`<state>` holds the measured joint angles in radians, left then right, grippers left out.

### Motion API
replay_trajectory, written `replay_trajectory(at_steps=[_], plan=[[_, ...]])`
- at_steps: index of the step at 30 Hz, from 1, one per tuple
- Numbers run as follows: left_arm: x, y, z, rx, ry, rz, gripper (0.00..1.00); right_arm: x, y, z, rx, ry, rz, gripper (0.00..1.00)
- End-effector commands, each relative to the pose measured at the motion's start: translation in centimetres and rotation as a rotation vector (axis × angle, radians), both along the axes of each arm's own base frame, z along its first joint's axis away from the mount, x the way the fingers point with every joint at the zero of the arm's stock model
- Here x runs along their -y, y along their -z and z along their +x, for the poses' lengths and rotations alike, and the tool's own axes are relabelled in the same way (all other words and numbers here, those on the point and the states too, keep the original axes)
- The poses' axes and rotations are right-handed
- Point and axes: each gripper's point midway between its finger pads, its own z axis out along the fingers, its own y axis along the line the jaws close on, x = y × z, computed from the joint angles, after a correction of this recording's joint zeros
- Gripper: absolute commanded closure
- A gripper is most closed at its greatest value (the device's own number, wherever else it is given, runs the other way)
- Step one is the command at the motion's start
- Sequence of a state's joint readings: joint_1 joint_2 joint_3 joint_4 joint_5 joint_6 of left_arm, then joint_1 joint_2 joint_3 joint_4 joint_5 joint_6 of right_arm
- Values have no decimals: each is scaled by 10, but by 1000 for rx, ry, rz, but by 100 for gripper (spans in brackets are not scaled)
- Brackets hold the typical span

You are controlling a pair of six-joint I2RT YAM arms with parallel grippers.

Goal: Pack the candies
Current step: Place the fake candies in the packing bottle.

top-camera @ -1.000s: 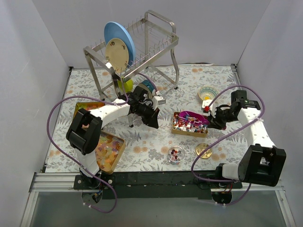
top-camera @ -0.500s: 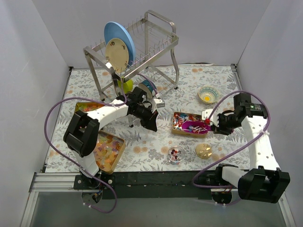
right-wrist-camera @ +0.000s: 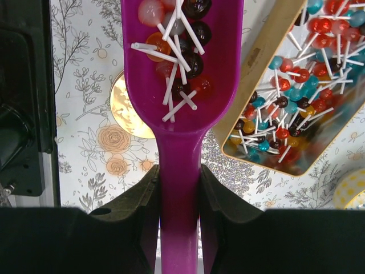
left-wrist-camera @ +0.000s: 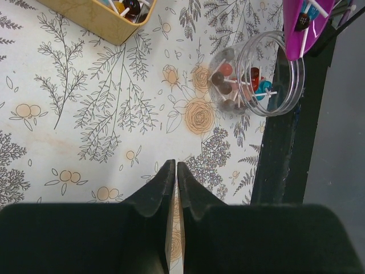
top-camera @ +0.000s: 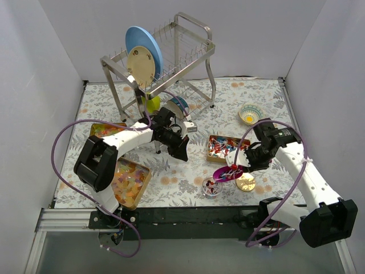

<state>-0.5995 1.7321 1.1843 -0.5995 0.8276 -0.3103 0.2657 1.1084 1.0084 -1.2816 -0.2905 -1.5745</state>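
Right fingers (right-wrist-camera: 142, 211) pinch the handle of purple scoop (right-wrist-camera: 179, 145), loaded w/ candies (right-wrist-camera: 179, 54), held above gold lid (right-wrist-camera: 128, 108) just beside yellow tray (right-wrist-camera: 251, 74) w/ more candies. Left fingers (left-wrist-camera: 157, 194) pressed together over floral-print bench (left-wrist-camera: 85, 114), nr clear jar (left-wrist-camera: 296, 85) w/ a few candies in it.

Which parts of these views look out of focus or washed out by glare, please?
Left wrist view: the shut left end effector looms dark and soft-edged, while the jar is sharp. Right wrist view: the gold lid blows out to pale glare beside the purple scoop. Top external view: even light, only faint shadows.
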Motion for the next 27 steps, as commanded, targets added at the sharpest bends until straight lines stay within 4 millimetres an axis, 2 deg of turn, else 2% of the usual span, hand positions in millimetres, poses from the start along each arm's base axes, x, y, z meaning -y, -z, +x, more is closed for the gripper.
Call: replay_trajectory(at_steps=[1, 10, 17, 22, 27], plan=[[3, -17, -5, 50, 21, -49, 94, 5, 2, -1, 30, -13, -99, 99], [8, -18, -8, 70, 29, -59, 94, 5, -3, 2, 62, -28, -230, 99], [1, -16, -8, 110, 28, -41, 93, -4, -11, 2, 89, -51, -299, 99], [-5, -18, -10, 137, 25, -23, 78, -5, -16, 7, 123, -61, -376, 99], [-10, -25, -12, 172, 20, -22, 69, -6, -25, 14, 200, -106, -438, 99]])
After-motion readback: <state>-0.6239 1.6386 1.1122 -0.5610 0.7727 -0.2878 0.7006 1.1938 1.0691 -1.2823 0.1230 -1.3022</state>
